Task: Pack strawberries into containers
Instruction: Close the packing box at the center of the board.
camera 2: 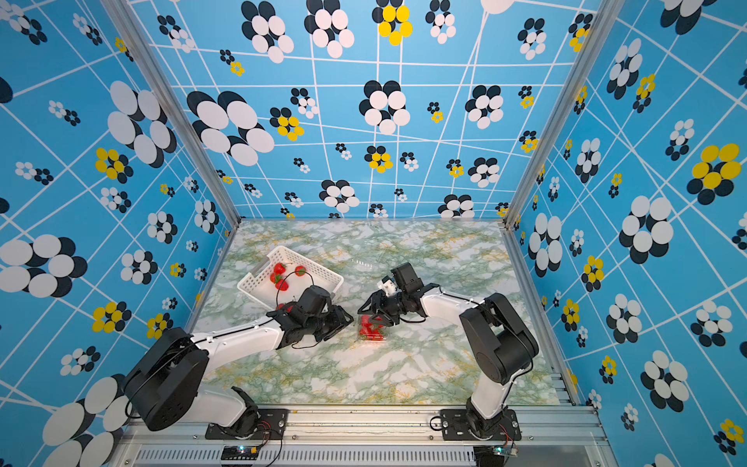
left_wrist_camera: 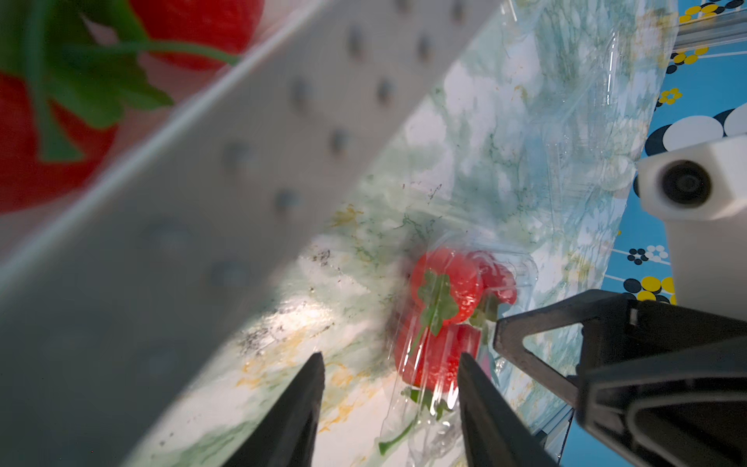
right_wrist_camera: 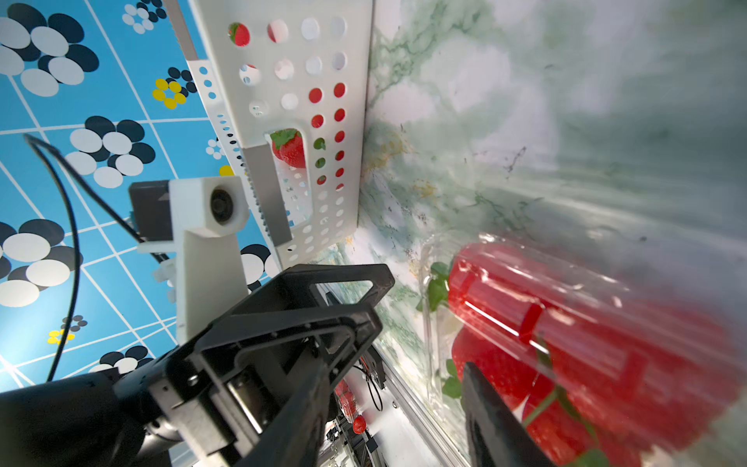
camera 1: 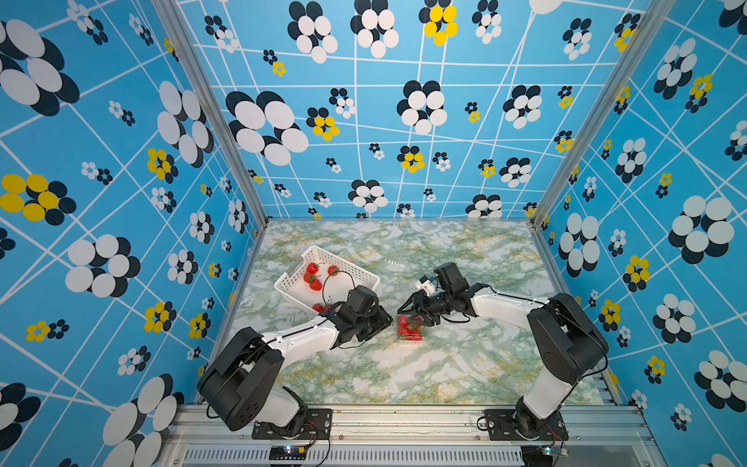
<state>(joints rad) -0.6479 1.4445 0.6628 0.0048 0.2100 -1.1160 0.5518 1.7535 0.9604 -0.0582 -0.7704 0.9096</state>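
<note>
The fingers of the left gripper point(left_wrist_camera: 391, 358) are hidden in both top views beneath its black wrist point(camera 1: 359, 309). The right gripper point(camera 1: 413, 319) covers part of the small clear plastic clamshell container point(camera 1: 412, 336), so its red strawberries point(camera 1: 403, 324) cannot be counted, perhaps 4. A 2nd clear clamshell point(camera 1: 395, 262) is only a faint glint. The white perforated plastic basket point(left_wrist_camera: 242, 182) is blurred up close.
</note>
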